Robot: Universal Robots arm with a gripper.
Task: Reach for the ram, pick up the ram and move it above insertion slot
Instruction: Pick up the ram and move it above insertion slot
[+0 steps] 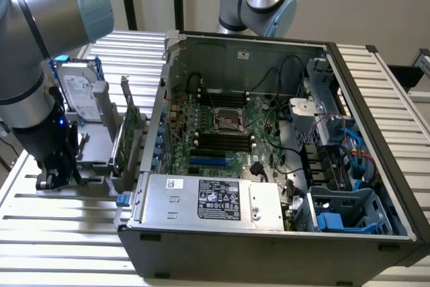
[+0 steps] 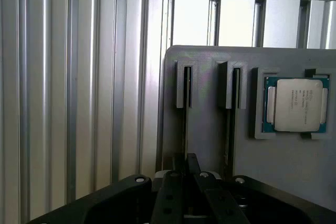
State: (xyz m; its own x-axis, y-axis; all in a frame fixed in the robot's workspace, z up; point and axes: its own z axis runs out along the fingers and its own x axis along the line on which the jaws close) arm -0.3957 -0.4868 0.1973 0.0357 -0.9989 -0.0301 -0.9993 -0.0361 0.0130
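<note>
A processor point(image 2: 296, 104) is seated in a square recess of the grey parts holder point(image 2: 210, 129). A hard drive point(image 1: 75, 92) and an expansion card point(image 1: 127, 136) are stood upright on the holder, beside the open computer case point(image 1: 269, 260), in which the motherboard point(image 1: 228, 126) is exposed. The ram point(image 2: 185, 119) is seen edge-on as a thin dark strip in the slot nearest the holder's edge. It appears clamped between the drawn-in fingers of the gripper point(image 2: 189, 163).

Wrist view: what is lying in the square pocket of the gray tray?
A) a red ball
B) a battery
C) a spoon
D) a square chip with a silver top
D: a square chip with a silver top lies flat in the pocket of the gray tray.
</note>
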